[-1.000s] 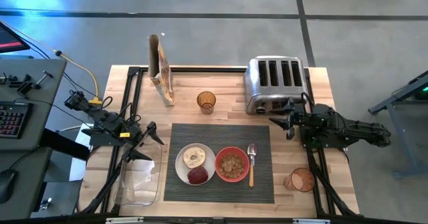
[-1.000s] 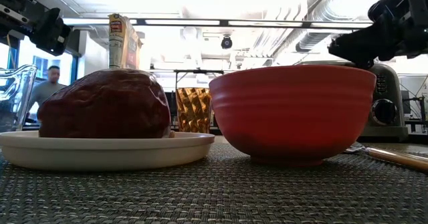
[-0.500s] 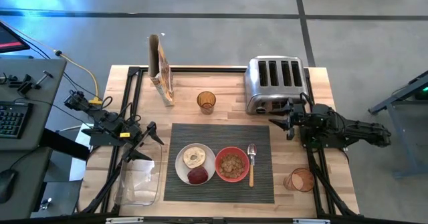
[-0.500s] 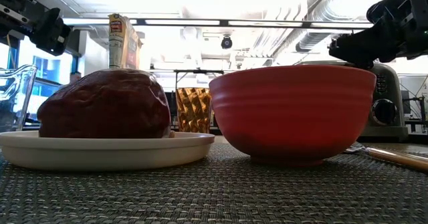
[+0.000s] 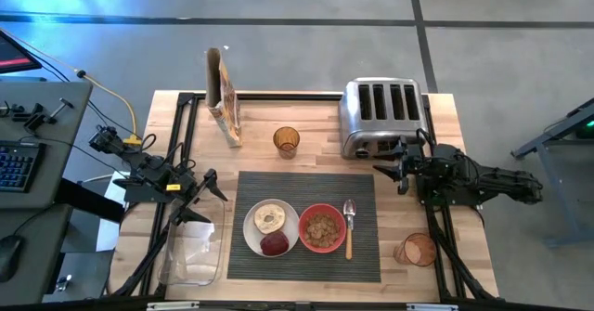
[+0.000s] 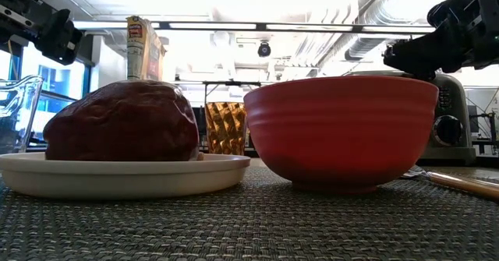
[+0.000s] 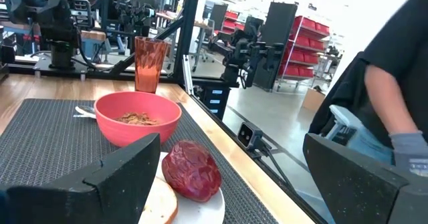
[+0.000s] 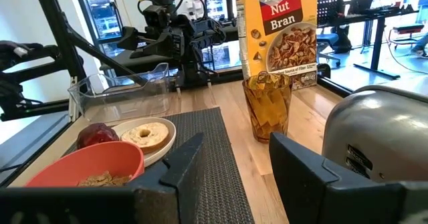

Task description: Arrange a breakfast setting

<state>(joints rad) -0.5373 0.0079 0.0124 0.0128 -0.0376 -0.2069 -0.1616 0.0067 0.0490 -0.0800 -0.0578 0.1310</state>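
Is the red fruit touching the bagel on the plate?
Touching. In the left wrist view the dark red fruit leans against the bagel half with no gap; the high view shows them pressed together on the white plate.

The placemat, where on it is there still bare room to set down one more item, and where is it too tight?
The mat is bare along its far strip, between the amber glass and the dishes, and in its near strip in front of the dishes. Its middle is crowded: plate, red bowl and spoon sit close together.
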